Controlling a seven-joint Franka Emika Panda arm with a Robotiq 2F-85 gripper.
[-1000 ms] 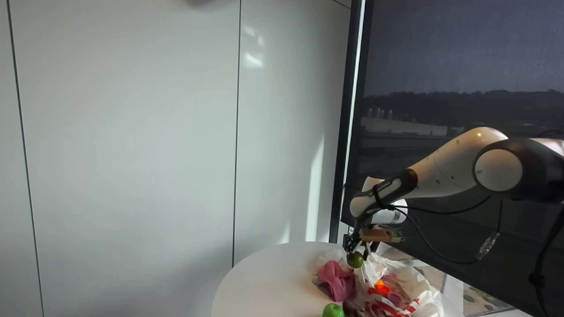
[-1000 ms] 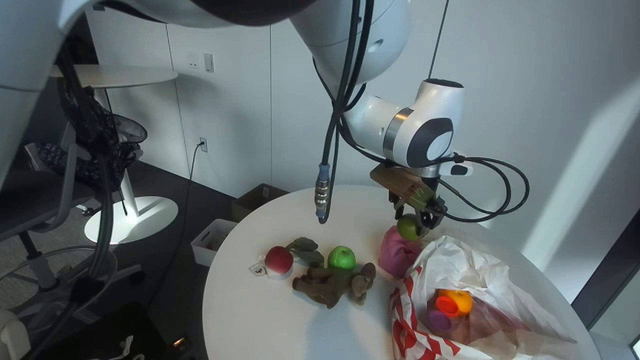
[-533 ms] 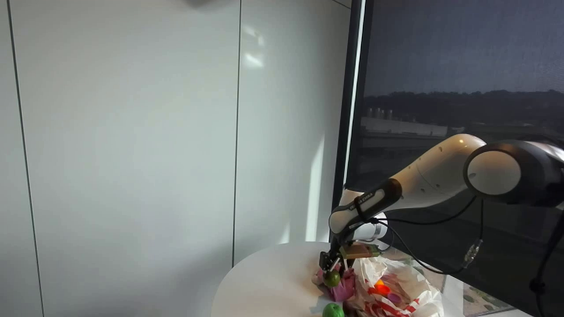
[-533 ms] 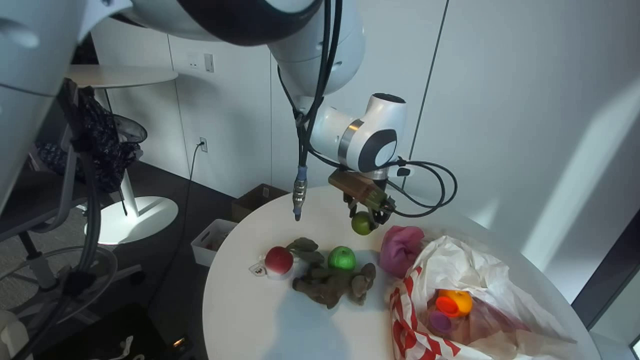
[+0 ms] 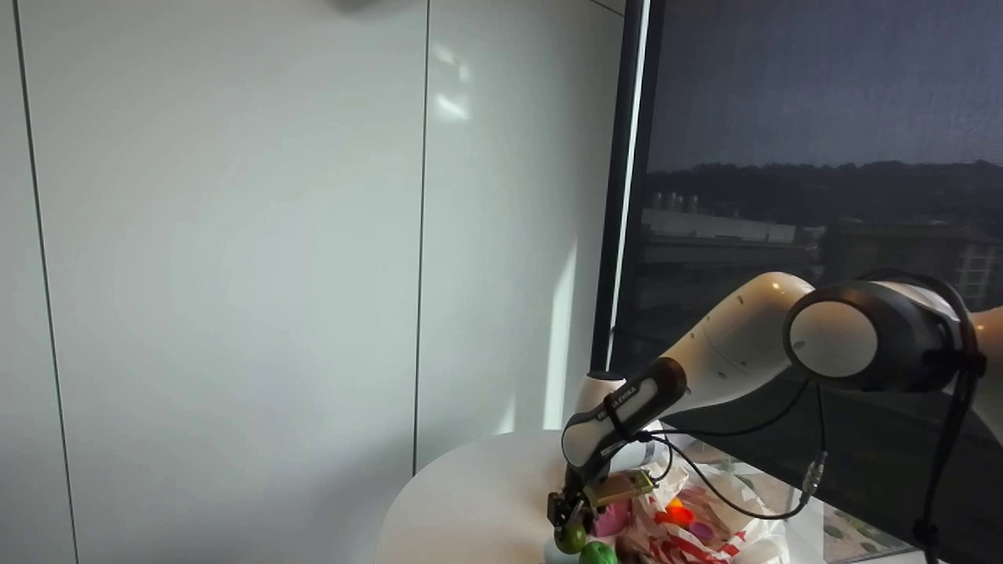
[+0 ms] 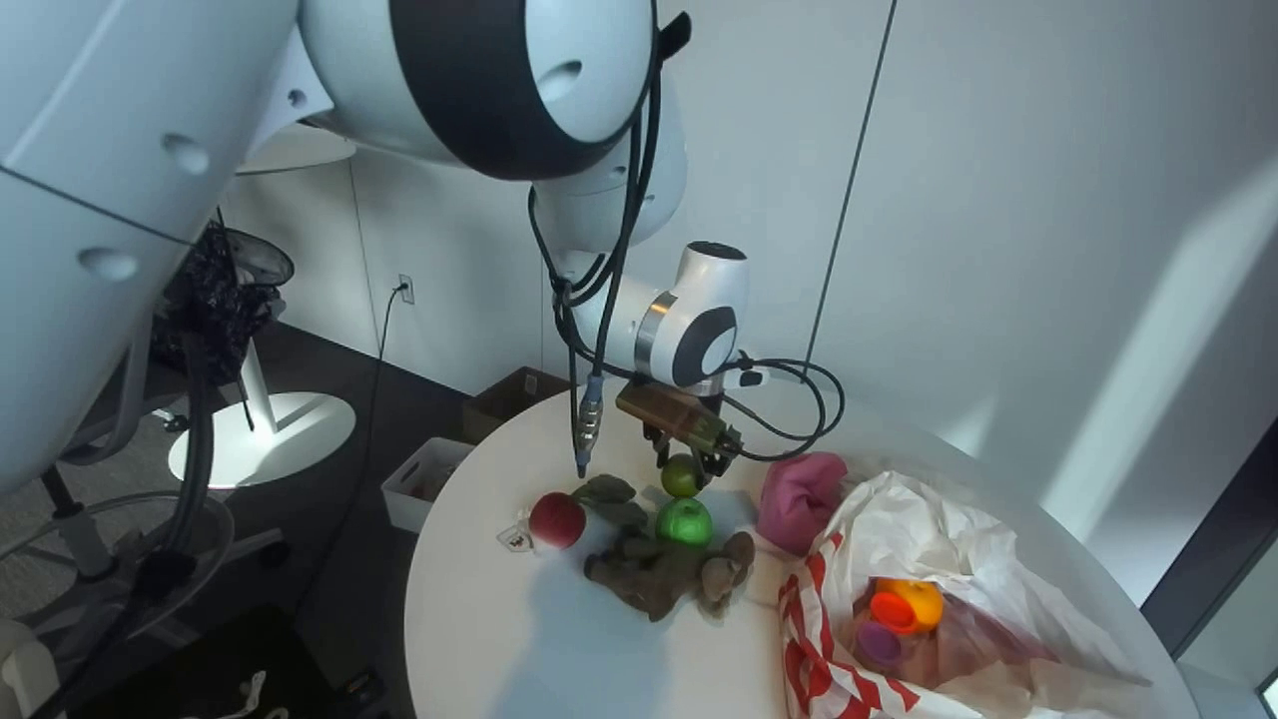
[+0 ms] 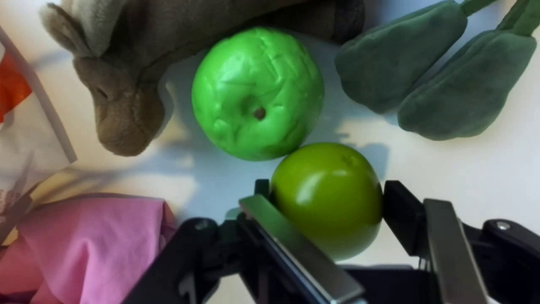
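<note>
Gripper [image 7: 327,190], clasping a dull green fruit [image 7: 327,198], has come down beside the bright green apple [image 7: 257,90].

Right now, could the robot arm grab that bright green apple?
Probably not: its tool grips an olive-green fruit, which would likely need releasing first, though the bright green apple lies close by.
</note>
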